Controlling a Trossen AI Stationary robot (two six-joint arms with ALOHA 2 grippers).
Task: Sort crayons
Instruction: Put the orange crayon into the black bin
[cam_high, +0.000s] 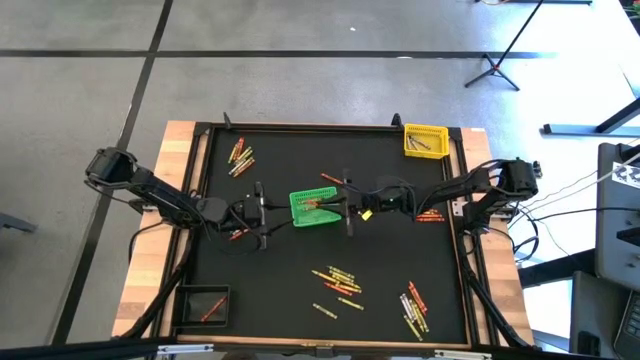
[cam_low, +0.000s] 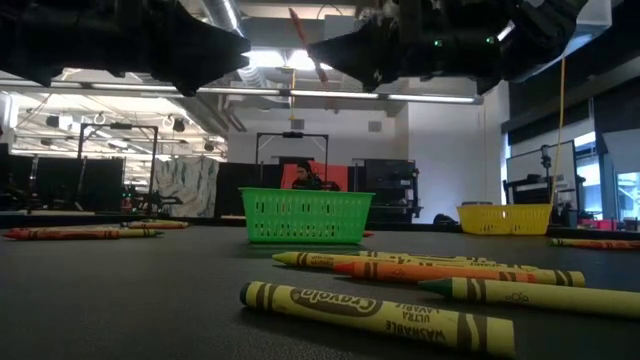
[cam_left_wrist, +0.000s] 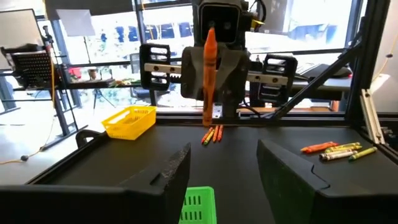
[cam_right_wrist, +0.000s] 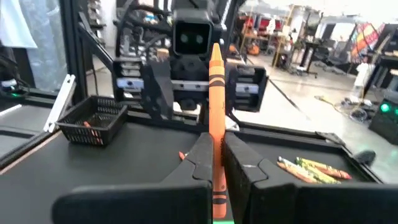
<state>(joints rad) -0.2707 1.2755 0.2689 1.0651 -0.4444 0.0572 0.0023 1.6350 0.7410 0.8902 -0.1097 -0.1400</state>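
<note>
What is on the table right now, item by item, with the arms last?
Green plastic mesh basket: one, table centre, empty.
Yellow plastic mesh basket: one, far right corner, something inside.
Black mesh basket: one, near left corner, a reddish crayon inside.
Loose wax crayons: a red, orange, yellow and green cluster far left; a yellow and orange group near centre; another near right; a few at the right edge.
Orange wax crayon: one, upright in the right end effector.
Left end effector: open, empty, just left of the green basket.
Right end effector: shut on the orange crayon, at the green basket's right edge.
</note>
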